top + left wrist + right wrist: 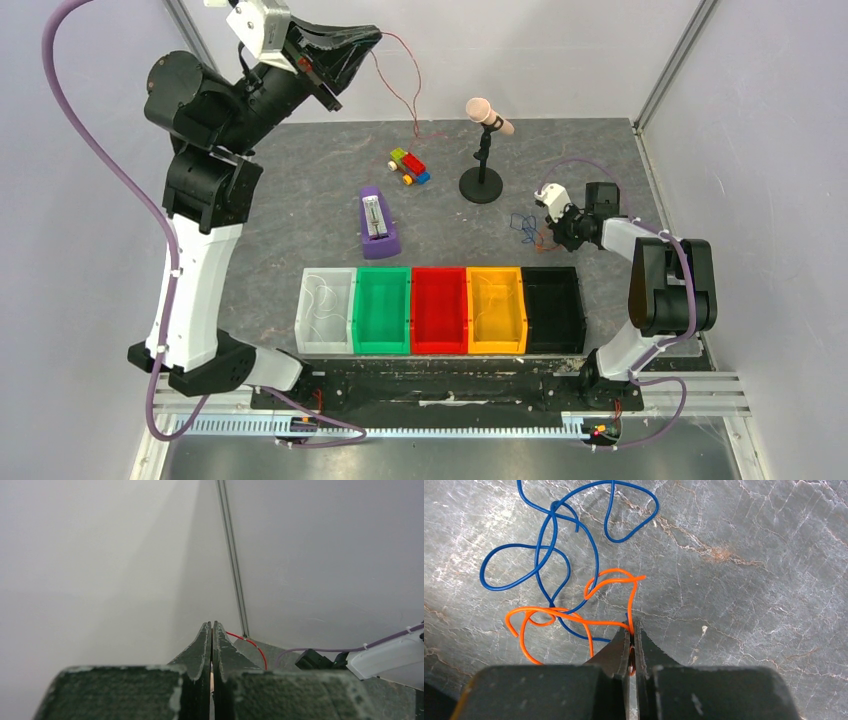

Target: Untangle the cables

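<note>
Nearest the bases, a white wire (320,298) is lying in the white bin (303,322). Farther out on the right, the right gripper (634,630) is clenching the orange wire (574,621) low over the grey table (749,580), its loops crossing the dark blue wire (541,550). At the far left, the raised left gripper (211,627) is pinching the red wire (250,642), which is trailing down toward the toy blocks (409,166).
</note>
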You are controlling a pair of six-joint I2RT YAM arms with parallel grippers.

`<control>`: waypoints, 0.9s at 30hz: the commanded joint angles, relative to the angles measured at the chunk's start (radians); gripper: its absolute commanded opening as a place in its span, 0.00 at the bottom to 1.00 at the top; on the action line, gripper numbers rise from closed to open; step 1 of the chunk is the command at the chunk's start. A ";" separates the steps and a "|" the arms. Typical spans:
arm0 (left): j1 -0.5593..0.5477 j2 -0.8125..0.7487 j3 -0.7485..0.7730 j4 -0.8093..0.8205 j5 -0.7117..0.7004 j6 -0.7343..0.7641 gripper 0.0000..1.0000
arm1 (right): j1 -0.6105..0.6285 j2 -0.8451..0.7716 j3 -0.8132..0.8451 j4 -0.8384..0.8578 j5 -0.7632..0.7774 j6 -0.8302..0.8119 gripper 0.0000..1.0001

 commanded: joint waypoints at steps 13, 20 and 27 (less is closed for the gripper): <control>-0.037 -0.107 -0.293 0.105 0.364 -0.287 0.02 | -0.019 0.040 0.041 -0.030 0.067 0.007 0.00; -0.094 -0.175 -0.501 0.097 0.362 -0.331 0.02 | -0.020 0.040 0.043 -0.036 0.063 0.014 0.00; -0.094 -0.256 -0.678 0.092 0.274 -0.308 0.02 | -0.019 0.036 0.044 -0.042 0.057 0.014 0.00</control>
